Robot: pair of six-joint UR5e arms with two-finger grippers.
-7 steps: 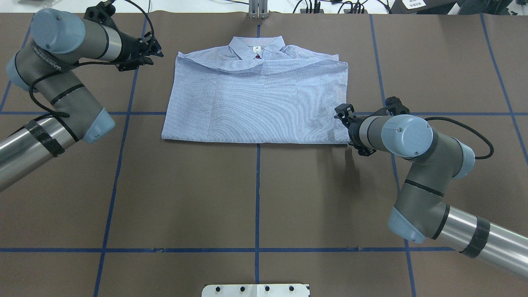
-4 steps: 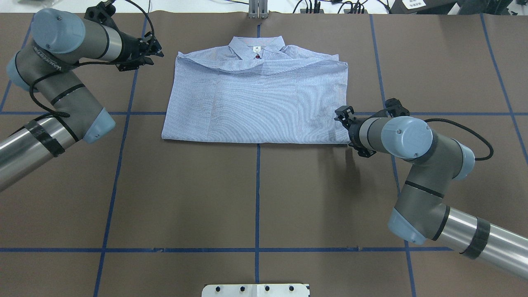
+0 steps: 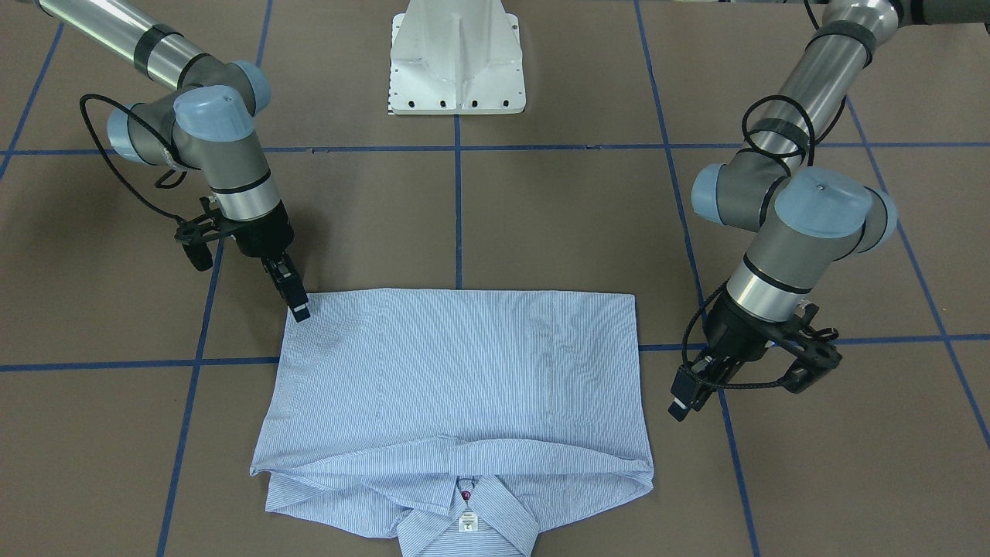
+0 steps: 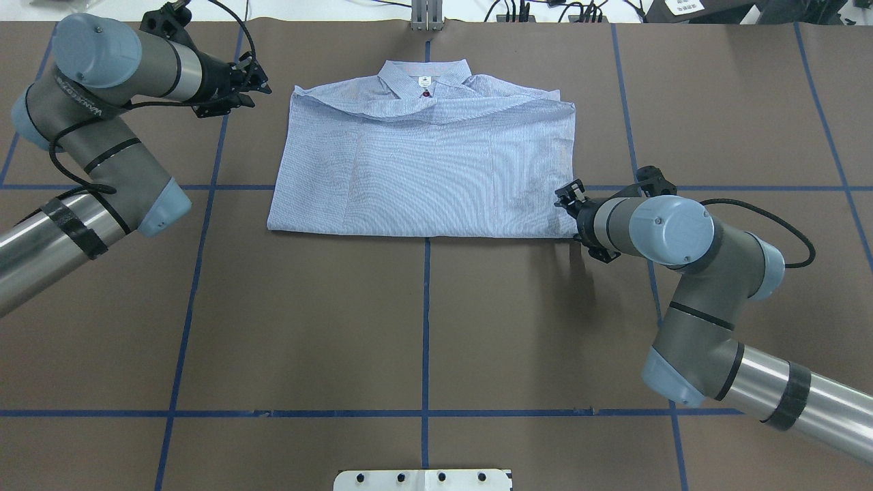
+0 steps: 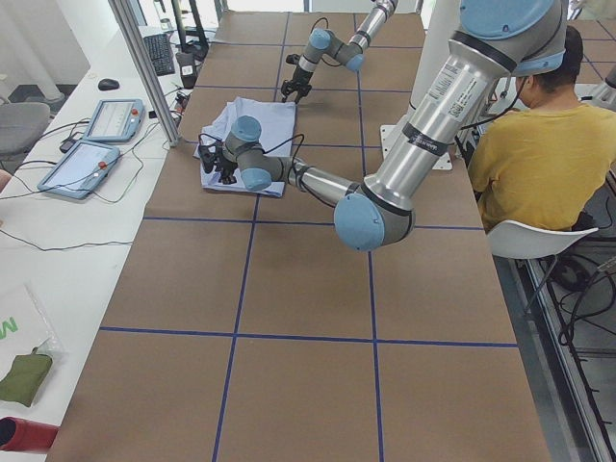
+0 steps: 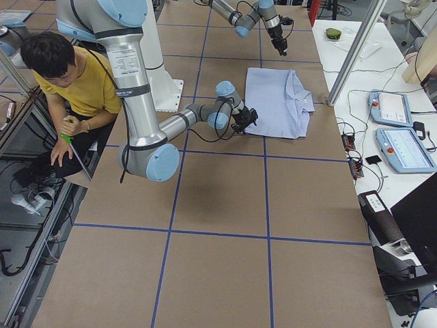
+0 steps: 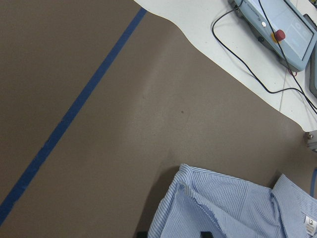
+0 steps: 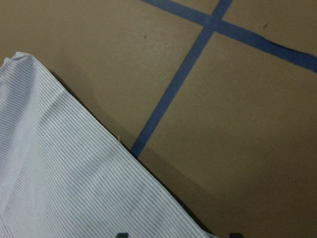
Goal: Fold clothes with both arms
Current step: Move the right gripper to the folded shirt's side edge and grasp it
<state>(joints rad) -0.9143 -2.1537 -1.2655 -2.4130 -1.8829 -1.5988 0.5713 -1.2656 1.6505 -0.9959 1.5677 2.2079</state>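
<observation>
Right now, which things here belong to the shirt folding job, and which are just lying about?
For the job: shirt; left gripper; right gripper, at the shirt's corner.
Just lying about, on the side benches: touchscreen pendant; green pouch; computer mouse.

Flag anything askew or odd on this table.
Nothing damaged. The shirt is folded a bit untidily: the folded-over edge by the collar curves unevenly, and the side edge on the robot's left slants rather than running square.
</observation>
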